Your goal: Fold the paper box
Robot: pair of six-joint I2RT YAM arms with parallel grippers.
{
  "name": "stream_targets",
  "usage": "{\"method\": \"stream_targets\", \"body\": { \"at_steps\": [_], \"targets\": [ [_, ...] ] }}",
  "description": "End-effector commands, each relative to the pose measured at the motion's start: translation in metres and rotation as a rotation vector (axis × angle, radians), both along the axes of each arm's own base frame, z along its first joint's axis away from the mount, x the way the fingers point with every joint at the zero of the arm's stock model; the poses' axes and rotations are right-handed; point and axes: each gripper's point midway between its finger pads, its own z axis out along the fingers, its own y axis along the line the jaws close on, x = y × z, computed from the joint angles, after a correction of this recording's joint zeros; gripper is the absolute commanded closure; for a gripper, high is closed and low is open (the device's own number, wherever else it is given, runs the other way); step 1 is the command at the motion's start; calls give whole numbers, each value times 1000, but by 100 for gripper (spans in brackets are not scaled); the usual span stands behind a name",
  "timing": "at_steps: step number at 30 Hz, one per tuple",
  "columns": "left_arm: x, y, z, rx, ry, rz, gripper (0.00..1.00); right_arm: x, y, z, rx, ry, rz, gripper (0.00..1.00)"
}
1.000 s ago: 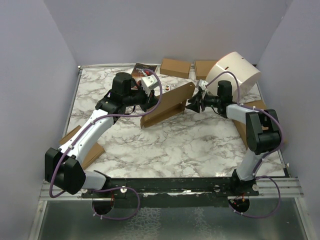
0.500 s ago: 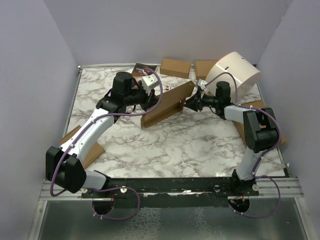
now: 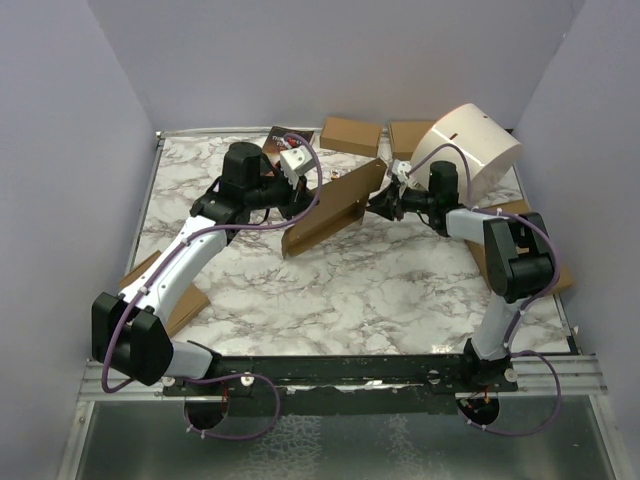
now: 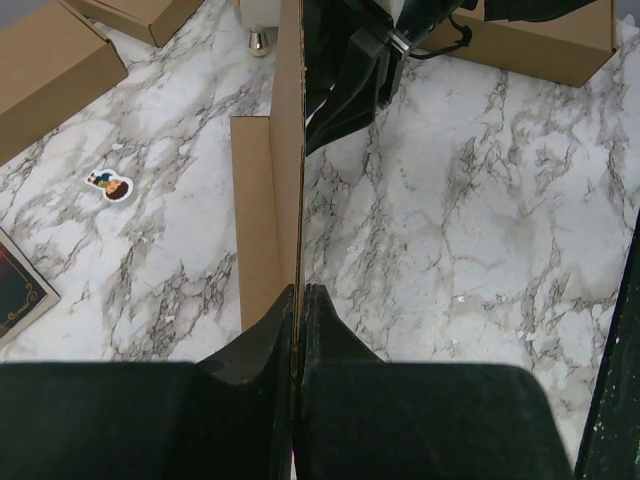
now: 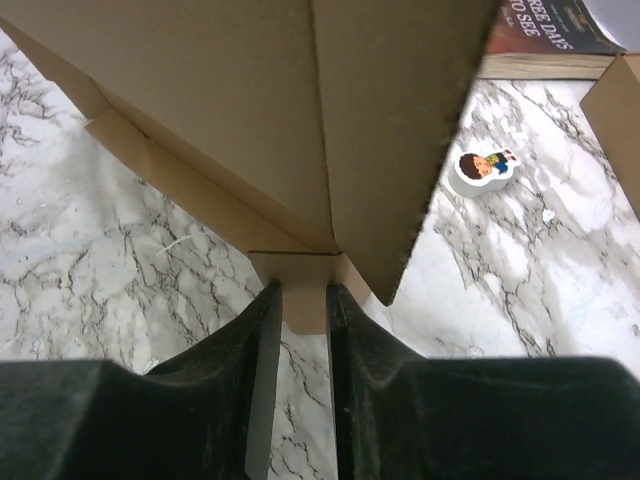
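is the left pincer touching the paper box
Touching. The left wrist view shows the left pincer closed on the thin edge of the paper box, with no gap on either side.

On the marble table, two small brown boxes line the far edge, a white drum to their right, a dark book to their left, and a cartoon sticker near the book.
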Motion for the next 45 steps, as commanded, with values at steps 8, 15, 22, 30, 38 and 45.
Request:
{"method": "stream_targets", "body": {
  "at_steps": [8, 15, 22, 30, 38, 45],
  "targets": [
    [-7, 0, -10, -1, 85, -26, 100, -2, 13, 12, 3, -102, 141, 73],
    [-7, 0, -11, -1, 87, -24, 100, -1, 14, 9, -19, -118, 176, 77],
    [-6, 0, -10, -2, 85, -24, 100, -16, 16, 9, -26, -137, 278, 64],
    [-7, 2, -7, -2, 80, -20, 100, -17, 7, 11, -84, -157, 293, 57],
    [-8, 4, -6, -4, 76, -18, 100, -9, -30, 5, -176, -208, 247, 51],
    [-9, 4, -7, -7, 83, -24, 100, -17, -47, 20, -178, -268, 271, 49]
  ]
}}
